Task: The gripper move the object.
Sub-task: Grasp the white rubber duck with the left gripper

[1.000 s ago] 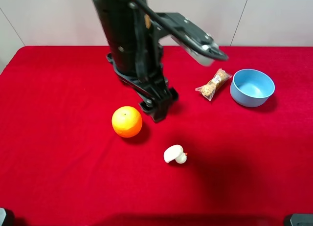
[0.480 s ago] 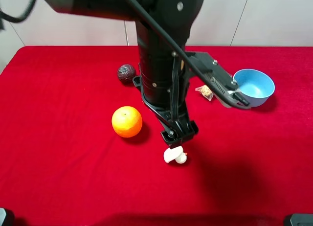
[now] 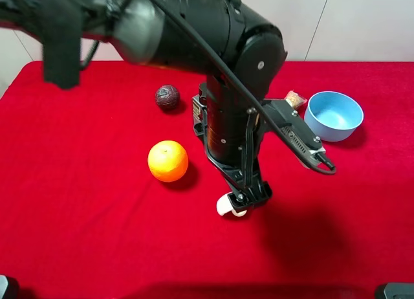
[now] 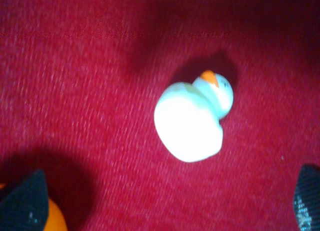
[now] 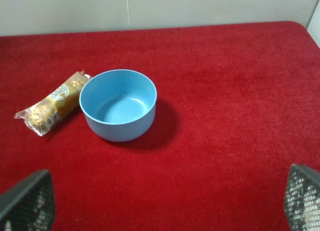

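Small white object (image 3: 224, 205), orange tip, lying sideways, lower centre of frame. Black gripper (image 3: 250, 197) directly over it, jaws wide.

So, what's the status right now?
Left gripper open over toy. Right gripper open, facing bowl. Toy on cloth, not gripped. Orange nearby, apart from toy.

You are looking at a robot test bench, which points to a lab set-up rather than a home. The table (image 3: 77, 215) is covered in plain red cloth, and bare pale wall panels (image 3: 362, 21) stand behind it. A thick black arm (image 3: 226, 72) with cables reaches over it. Unrelated props lie around the blue bowl (image 3: 333, 115). A wrapped snack packet (image 5: 52, 102) sits just beside it, while an orange (image 3: 167, 160), a dark ball (image 3: 167, 96) and a white toy (image 4: 192, 121) are well apart from it.
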Tool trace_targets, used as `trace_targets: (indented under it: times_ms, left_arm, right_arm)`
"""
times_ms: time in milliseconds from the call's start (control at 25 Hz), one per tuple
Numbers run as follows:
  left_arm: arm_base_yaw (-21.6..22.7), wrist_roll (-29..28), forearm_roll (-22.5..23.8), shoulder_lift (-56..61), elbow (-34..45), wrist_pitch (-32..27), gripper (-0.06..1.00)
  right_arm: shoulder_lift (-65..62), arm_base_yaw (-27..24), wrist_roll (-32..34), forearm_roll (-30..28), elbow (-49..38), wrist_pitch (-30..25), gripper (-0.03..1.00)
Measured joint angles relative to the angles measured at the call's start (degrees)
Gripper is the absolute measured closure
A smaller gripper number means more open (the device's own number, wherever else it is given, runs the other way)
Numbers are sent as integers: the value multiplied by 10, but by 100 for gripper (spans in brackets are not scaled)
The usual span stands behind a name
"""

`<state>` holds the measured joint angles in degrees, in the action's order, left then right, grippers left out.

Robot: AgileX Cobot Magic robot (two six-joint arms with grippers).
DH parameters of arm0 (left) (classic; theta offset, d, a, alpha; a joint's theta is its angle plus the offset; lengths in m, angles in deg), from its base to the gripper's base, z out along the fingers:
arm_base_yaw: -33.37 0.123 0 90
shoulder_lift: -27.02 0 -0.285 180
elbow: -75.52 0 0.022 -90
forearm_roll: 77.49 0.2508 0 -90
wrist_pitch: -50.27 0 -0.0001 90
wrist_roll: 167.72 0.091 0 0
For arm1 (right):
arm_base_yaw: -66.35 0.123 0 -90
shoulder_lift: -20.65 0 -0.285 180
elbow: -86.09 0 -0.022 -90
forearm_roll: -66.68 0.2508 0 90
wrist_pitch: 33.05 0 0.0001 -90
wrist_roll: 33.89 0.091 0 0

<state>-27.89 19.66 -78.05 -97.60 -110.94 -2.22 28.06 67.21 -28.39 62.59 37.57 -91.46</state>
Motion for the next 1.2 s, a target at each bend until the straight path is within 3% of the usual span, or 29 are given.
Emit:
trace_targets:
  times_ms: [760, 1200]
  left_arm:
    - [-6, 0, -13, -87, 0, 67, -2]
    - [-6, 0, -23, -96, 0, 59, 0]
  right_arm:
    - [0, 0, 0, 2, 0, 0, 27]
    - [0, 0, 0, 2, 0, 0, 27]
